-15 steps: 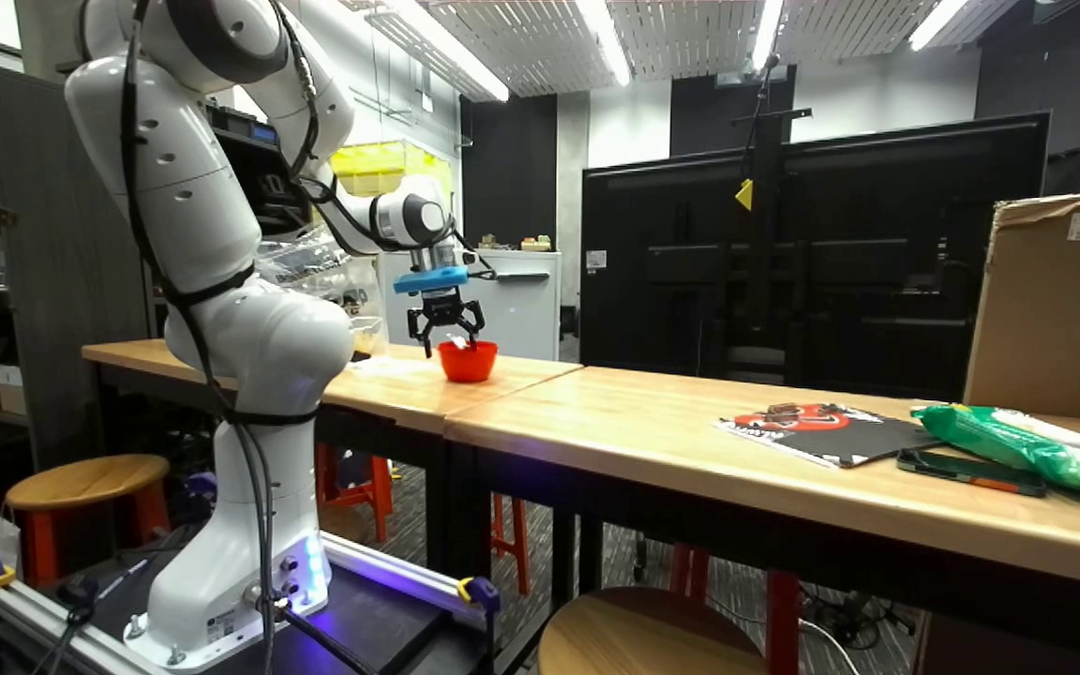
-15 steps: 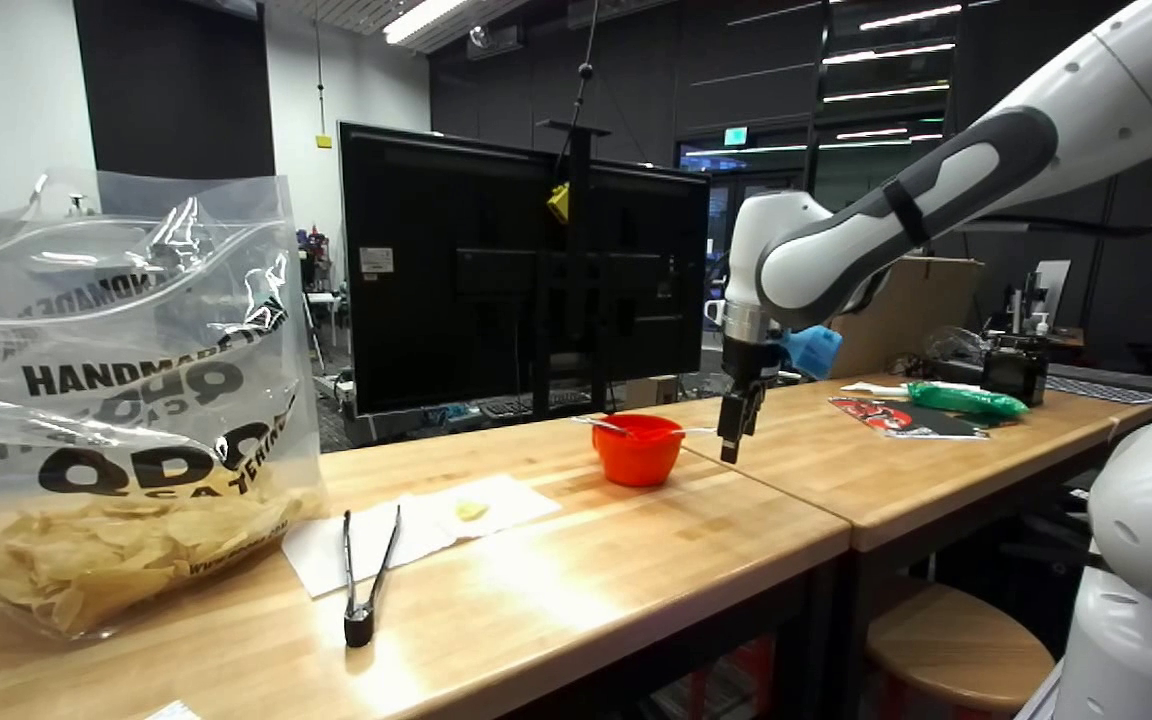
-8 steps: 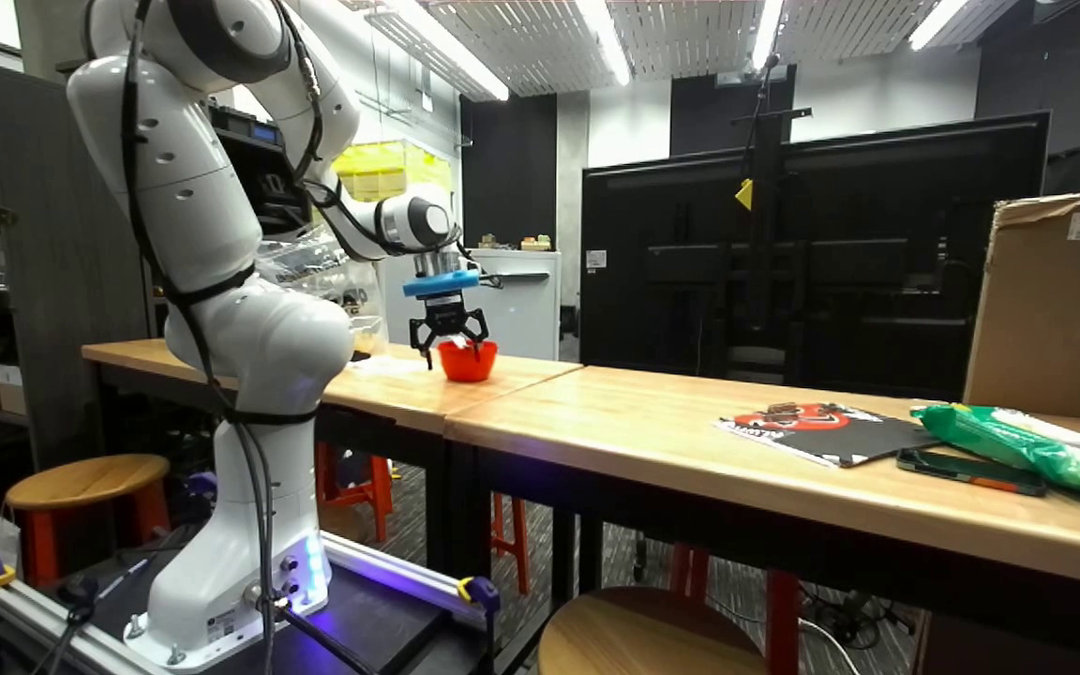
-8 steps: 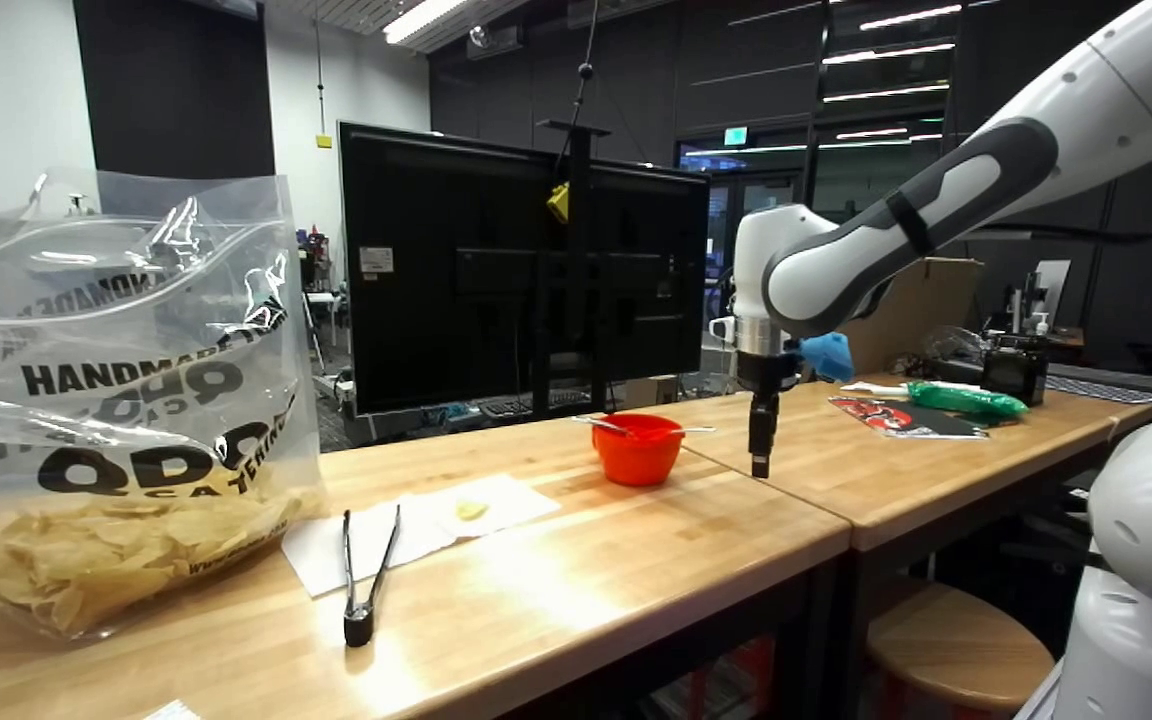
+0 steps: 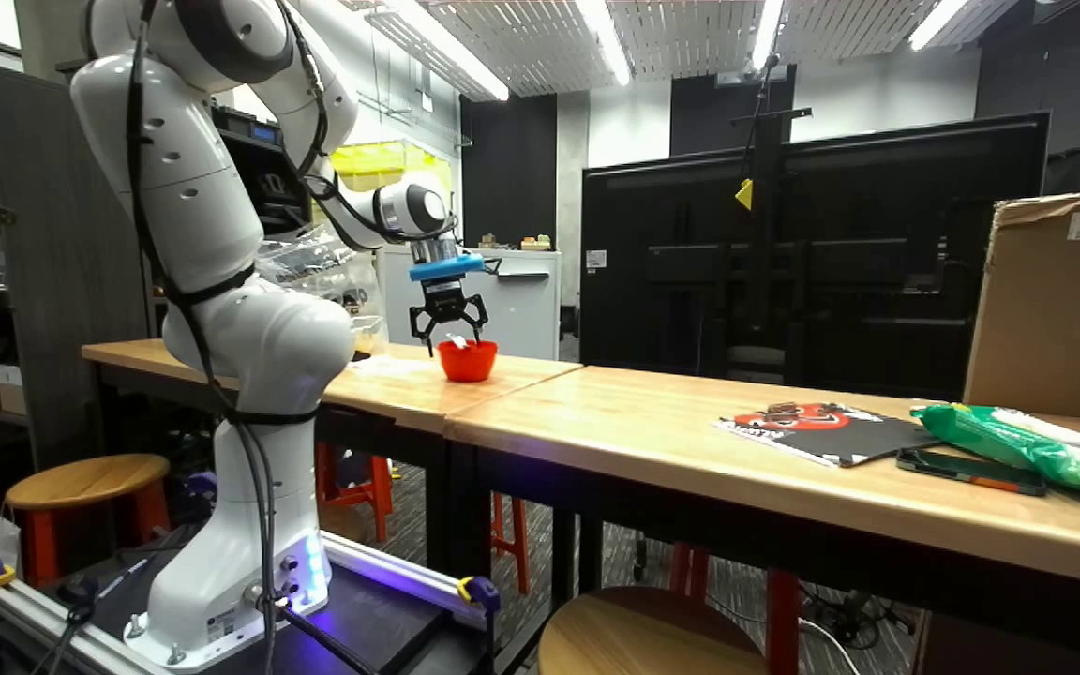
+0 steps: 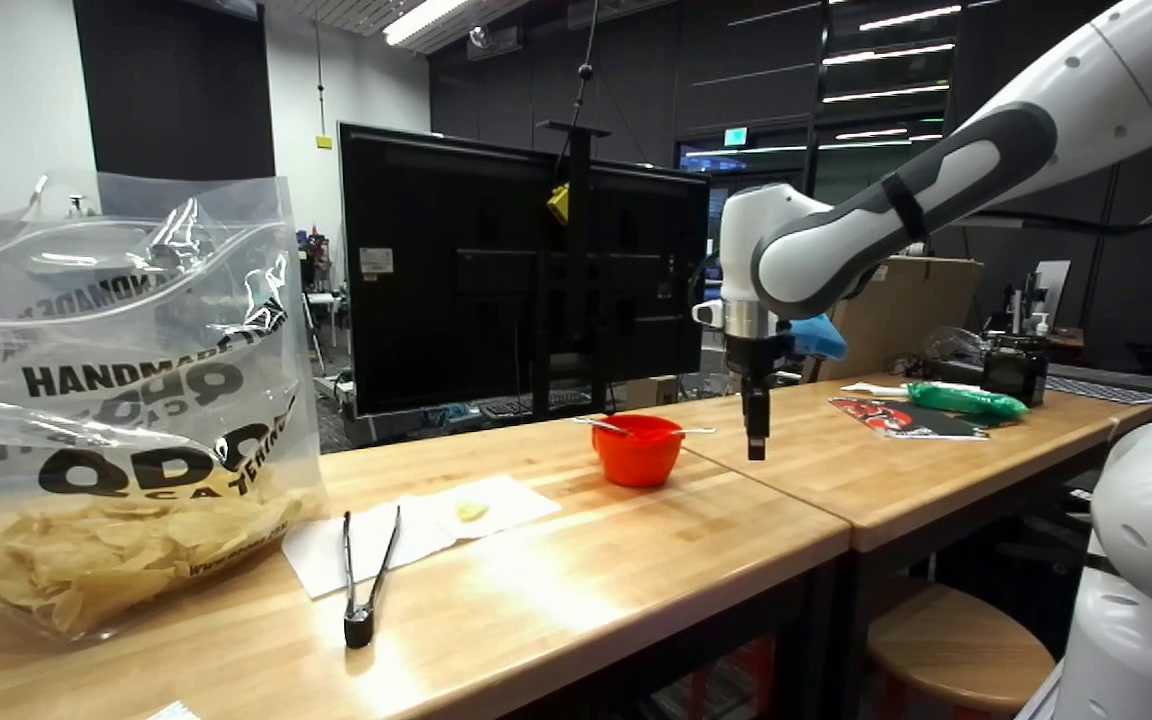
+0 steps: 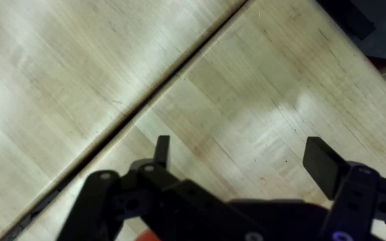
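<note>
- The black two-finger gripper [image 7: 241,159] hovers over a pale wooden tabletop [image 6: 656,560], pointing down, fingers spread wide, wood grain showing between the pads!
- In the wrist view the seam edge runs close alongside, and the robot-side edge cuts across the upper right.
- Nearest to it is the round red plastic bowl [image 6: 638,460], upright by the corner where seam edge and far edge meet; the fingers are apart from it, and just a red sliver peeks into the wrist view.
- Two thin, pale utensil handles [image 6: 695,431] poke out over the bowl's rim, one each side.
- Away from the seam edge, flat white paper sheets [image 6: 386,537] carry a thin yellow chip [image 6: 471,510].
- Slim black tongs [image 6: 358,618] lie splayed, tips over the paper, hinge end on the wood.
- Farther still from that seam edge, a tall clear plastic bag [image 6: 136,350] with black lettering holds a heap of chips [image 6: 126,550].
- Across the seam, on the second wooden tabletop [image 5: 634,412]: a black-and-red printed sheet [image 5: 840,436], a green plastic packet [image 5: 1018,441], and a brown cardboard box [image 5: 1060,309] standing by the far edge.
</note>
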Controlling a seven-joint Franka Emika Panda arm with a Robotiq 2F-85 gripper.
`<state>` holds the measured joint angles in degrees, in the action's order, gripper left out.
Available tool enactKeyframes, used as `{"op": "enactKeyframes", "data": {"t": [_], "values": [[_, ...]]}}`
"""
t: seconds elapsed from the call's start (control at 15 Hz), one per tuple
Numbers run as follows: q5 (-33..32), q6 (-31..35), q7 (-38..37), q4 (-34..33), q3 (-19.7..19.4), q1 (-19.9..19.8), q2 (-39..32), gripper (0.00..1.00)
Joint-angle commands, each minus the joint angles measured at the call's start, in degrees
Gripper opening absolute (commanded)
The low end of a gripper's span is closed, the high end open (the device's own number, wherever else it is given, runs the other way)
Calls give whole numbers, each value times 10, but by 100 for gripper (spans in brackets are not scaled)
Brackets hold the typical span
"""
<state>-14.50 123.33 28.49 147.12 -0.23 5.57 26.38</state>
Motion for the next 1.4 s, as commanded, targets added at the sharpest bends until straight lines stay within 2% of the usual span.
{"op": "enactKeyframes", "data": {"t": [0.0,0.27,0.67,1.13,1.2,1.33], "values": [[-1,-7,26,-34,3,22,-23,100],[-2,27,45,-50,1,33,-53,100],[-7,100,82,-56,-5,24,-94,100],[-7,122,103,-75,-6,8,-118,100],[-5,122,104,-78,-6,5,-120,75],[-5,122,106,-84,-7,0,-123,69]]}}
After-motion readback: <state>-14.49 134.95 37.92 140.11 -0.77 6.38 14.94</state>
